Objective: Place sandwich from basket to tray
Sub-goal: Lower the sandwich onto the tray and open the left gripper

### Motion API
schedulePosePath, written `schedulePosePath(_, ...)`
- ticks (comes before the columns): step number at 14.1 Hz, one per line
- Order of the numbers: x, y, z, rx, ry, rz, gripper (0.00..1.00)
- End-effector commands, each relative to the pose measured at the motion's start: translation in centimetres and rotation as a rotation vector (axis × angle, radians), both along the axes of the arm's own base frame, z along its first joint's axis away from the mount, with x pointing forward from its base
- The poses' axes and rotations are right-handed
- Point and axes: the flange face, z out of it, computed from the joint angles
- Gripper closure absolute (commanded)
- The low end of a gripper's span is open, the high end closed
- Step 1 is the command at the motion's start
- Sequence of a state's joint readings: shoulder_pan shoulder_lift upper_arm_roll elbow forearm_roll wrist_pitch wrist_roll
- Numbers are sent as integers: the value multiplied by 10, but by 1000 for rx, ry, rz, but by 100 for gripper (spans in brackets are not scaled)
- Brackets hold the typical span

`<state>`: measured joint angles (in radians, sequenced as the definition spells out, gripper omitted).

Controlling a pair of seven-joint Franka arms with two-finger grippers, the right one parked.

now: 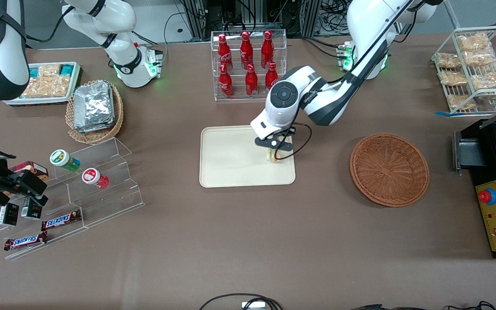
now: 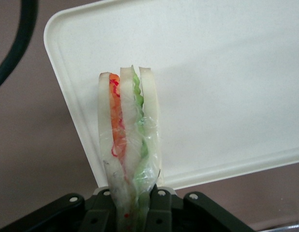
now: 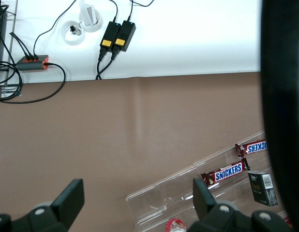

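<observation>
sandwich [image 2: 129, 145] is pinched in the gripper [image 1: 275, 151] over the tray [image 1: 226, 159], toward the side nearest the basket [image 1: 389, 168]; released here, it would land on the tray

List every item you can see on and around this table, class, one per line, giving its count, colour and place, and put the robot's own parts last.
sandwich: one, white bread with red, orange and green filling, held over the tray
tray: one, cream, mid-table
wicker basket: one, reddish-brown, toward the working arm's end
cola bottles: six, red, in a clear rack farther from the front camera than the tray
foil packets: a silver stack, in a tan basket toward the parked arm's end
Snickers bars: two, brown, on a clear stepped stand
round tubs: two, one green-labelled, one red, on that stand
snack bags: several, tan, in a white wire rack
control box: one, black and yellow, at the table edge
gripper: one, black, shut on the sandwich above the tray
</observation>
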<state>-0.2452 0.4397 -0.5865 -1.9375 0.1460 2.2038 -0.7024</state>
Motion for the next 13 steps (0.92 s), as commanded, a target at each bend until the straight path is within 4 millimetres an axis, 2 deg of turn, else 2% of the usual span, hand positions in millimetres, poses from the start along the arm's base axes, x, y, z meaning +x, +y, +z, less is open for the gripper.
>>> schedulePosePath(1,4,-18,-16,37,-25,29,100)
schedulePosePath(4,5,-23,-34,30,-31,35,100)
schedulePosePath(5,-3,-30,-37,31,-28,20,100)
schedulePosePath(7,-6,-30,-41,37,-28,10,95)
schedulePosePath(11,-12,-34,-53,59,-37,-30,74)
schedulePosePath(13,-12,-33,-58,68,-33,9,44)
